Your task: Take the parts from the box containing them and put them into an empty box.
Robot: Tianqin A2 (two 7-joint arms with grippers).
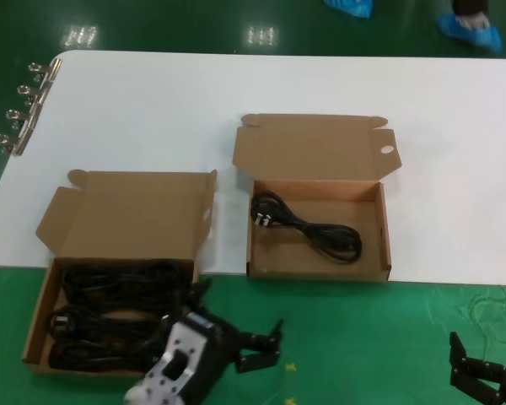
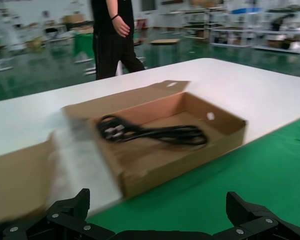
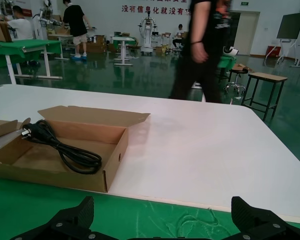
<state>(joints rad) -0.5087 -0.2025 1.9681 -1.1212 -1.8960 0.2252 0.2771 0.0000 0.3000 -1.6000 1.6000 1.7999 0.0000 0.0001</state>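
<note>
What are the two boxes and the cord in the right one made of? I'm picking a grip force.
Both boxes, left and right, look like matte brown corrugated cardboard with folded flaps. The cord seems to be black rubber or plastic with a slight sheen.

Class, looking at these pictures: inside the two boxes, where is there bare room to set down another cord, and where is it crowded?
Free: the floor of the oval-hole box nearer the robot and beside its single cord. Crowded: the left box, packed with cords wall to wall, the left end effector at its corner.
</note>
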